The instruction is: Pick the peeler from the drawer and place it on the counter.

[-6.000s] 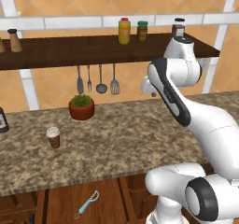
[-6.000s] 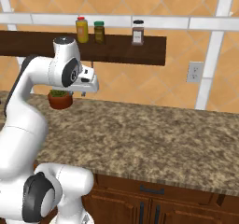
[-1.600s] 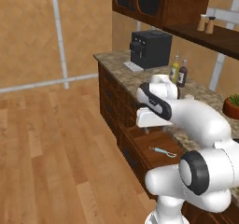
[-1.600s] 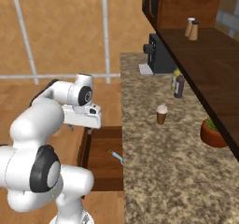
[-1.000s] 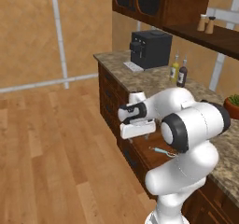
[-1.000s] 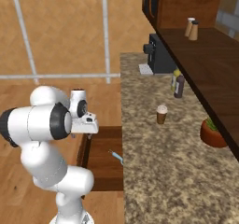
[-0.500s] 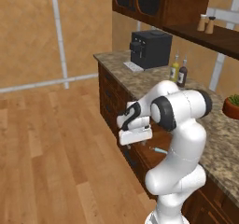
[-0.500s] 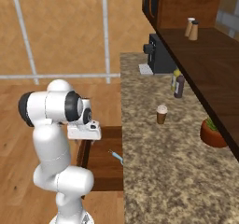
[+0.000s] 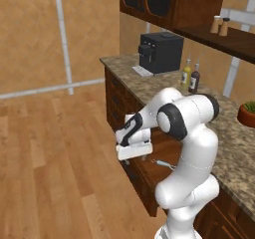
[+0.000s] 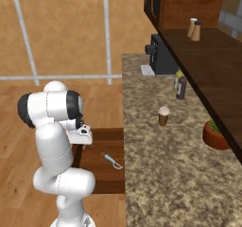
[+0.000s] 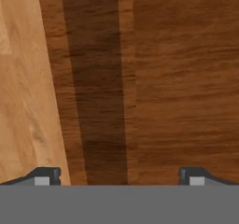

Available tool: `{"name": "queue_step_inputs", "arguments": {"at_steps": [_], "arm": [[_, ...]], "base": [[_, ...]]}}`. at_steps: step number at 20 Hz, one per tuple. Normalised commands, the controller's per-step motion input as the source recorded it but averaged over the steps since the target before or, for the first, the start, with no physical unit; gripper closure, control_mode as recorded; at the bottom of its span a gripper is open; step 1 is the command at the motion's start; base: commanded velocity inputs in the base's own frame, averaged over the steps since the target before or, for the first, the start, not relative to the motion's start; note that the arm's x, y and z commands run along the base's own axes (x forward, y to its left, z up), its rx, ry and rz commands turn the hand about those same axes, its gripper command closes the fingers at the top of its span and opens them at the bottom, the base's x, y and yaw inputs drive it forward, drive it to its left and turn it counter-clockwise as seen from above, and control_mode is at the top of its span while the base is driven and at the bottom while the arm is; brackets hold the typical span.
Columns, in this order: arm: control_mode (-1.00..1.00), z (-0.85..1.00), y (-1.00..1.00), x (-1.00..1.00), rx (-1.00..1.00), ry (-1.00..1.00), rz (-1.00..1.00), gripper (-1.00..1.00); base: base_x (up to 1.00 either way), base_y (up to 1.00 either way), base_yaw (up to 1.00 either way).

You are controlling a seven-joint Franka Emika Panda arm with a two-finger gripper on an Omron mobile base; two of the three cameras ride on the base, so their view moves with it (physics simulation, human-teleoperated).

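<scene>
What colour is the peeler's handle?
Light blue. The peeler lies in the open drawer; the right base view shows it best.

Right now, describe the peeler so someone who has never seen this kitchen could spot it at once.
Find the long granite counter with the black coffee machine at its far end. Below its edge a dark wooden drawer stands pulled open beside the white robot arm. The peeler lies alone on the drawer floor: a small slim tool with a light blue handle and silver looped head.
</scene>
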Motion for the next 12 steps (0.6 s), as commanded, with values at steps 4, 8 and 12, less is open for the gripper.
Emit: {"name": "queue_step_inputs", "arguments": {"at_steps": [4,8,12], "arm": [[-1.00,-0.23,1.00,-0.22,0.07,0.00,0.00,-1.00],[-1.00,0.11,1.00,-0.11,0.08,-0.05,0.00,-1.00],[-1.00,0.83,0.77,-0.04,0.02,-0.14,0.00,-1.00]], "base": [[0.00,0.00,0.00],[0.00,0.00,0.00],[0.00,0.00,0.00]]}}
